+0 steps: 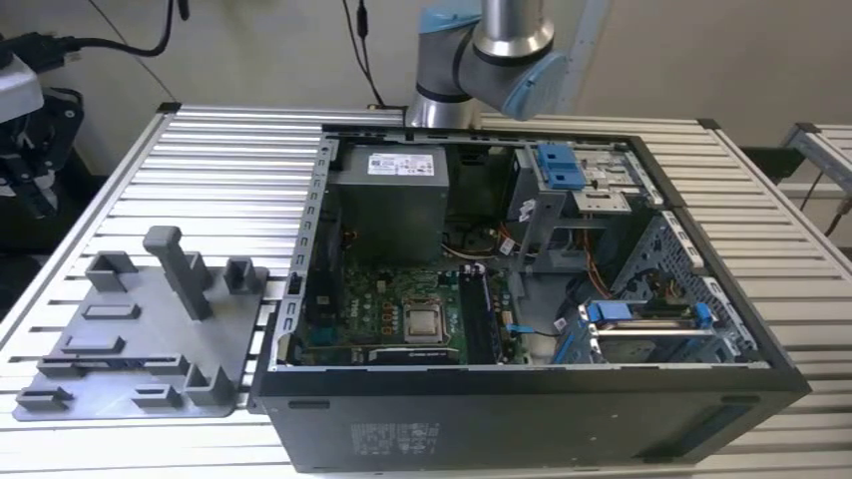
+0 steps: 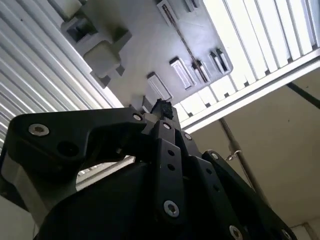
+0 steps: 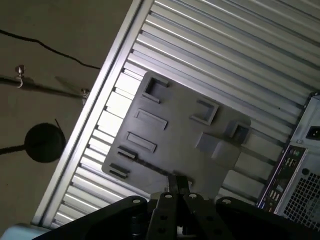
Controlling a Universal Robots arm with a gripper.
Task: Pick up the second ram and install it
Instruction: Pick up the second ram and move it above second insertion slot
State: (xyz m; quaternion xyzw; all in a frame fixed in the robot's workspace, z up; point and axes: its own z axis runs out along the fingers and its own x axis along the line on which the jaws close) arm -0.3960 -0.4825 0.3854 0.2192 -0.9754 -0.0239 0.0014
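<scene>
Exterior view: the arm (image 1: 496,45) is rising behind the open case (image 1: 533,409), which is lying on the slatted counter (image 1: 213,150). The grey plate (image 1: 150,334) is sitting just beside the case, toward the exterior view's left. A thin dark strip is running along the plate's long slot; it is judged to be the ram (image 1: 118,358) standing on edge, though this cannot be confirmed. Whether any stick is sitting in the board's black slots (image 1: 482,321) cannot be told. Second wrist view: the gripper (image 2: 161,109) is hanging well above the plate (image 2: 135,45), its fingers (image 2: 165,134) appearing to be drawn together and carrying nothing. The ram (image 2: 182,40) is lying in the plate, apart from the fingertips. First wrist view: the gripper (image 3: 178,182) is looking down on the plate (image 3: 180,125), with the fingers (image 3: 172,189) lying side by side with at most a slim gap. The ram (image 3: 150,166) is running across the plate below them, and the case's rear panel (image 3: 295,175) is showing beside the plate. Progress, as a judgement: the pick is not yet made, the ram is sitting in the plate, and both the grasp and the seating in the case are outstanding.
</scene>
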